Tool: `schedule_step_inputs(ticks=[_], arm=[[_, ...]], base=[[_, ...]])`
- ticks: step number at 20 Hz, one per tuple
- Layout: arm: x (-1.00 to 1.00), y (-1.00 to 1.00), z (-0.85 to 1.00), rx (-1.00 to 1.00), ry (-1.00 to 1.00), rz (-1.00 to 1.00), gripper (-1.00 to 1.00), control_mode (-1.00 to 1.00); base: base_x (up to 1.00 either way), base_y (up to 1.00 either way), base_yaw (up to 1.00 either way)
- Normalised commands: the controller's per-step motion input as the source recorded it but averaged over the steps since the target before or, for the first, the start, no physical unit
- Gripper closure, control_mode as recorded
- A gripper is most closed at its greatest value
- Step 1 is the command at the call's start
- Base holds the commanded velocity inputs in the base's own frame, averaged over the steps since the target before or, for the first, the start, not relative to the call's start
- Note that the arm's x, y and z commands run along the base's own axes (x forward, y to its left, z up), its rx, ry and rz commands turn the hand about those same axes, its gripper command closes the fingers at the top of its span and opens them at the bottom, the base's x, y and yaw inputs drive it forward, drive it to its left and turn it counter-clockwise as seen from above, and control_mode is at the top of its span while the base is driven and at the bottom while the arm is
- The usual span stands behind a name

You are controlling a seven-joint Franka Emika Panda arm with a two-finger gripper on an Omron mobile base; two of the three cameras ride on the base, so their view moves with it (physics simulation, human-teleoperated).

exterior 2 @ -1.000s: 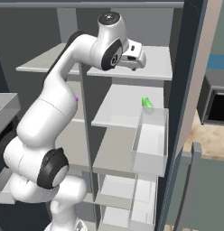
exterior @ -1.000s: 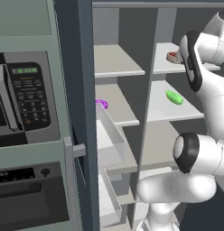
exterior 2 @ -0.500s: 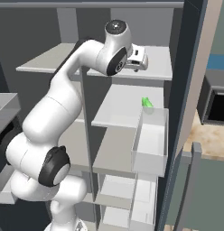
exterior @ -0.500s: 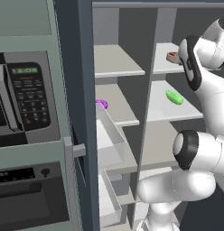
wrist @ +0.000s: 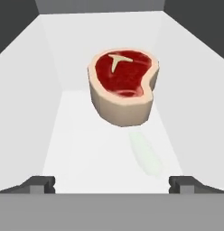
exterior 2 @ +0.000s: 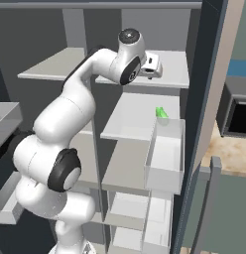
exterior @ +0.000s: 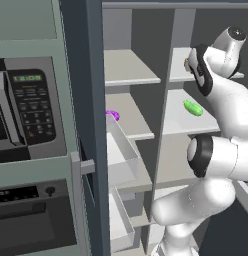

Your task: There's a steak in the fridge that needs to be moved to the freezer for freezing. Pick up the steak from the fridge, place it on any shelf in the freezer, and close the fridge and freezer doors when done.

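The steak [wrist: 123, 85], a red slab with a tan fat rim and a white T-shaped mark, lies on the pale top shelf [wrist: 86, 149] of the fridge [exterior 2: 174, 74], a short way ahead of my gripper [wrist: 112, 184]. The gripper is open. Its two dark fingertips [wrist: 39, 184] stand wide apart, short of the meat, with nothing between them. In the right base view the gripper [exterior 2: 155, 67] is over that top shelf and the hand hides the steak. The freezer's top shelf [exterior: 126, 67] is bare. Both doors stand open: the freezer door [exterior: 91, 125] and the fridge door [exterior 2: 207, 99].
A green oblong vegetable [exterior: 192, 107] lies on the fridge shelf below. A small purple item [exterior: 112, 114] sits on the freezer's second shelf. Clear door bins [exterior 2: 164, 158] hang on the open door. A microwave [exterior: 26, 110] and oven [exterior: 31, 215] stand left of the unit.
The arm has stretched further in over the fridge's top shelf, carrying the open gripper closer to the steak. The steak and the other items have not moved.
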Motion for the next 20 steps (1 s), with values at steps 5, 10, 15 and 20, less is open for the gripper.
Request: schedule_step_inputs(ticks=[5, 10, 15, 20], arm=[[0.42, -0.03, -0.01, 0.0, 0.01, 0.02, -1.0, -1.0], [0.42, -0.21, -0.01, 0.0, 0.0, 0.02, -1.0, -1.0], [0.39, -0.19, -0.01, 0.0, 0.04, 0.03, -1.0, -1.0], [0.31, -0.09, -0.03, 0.0, 0.0, 0.05, -1.0, -1.0]], base=[[0.0, 0.0, 0.0], [0.0, 0.0, 0.0], [0.0, 0.0, 0.0], [0.0, 0.0, 0.0]])
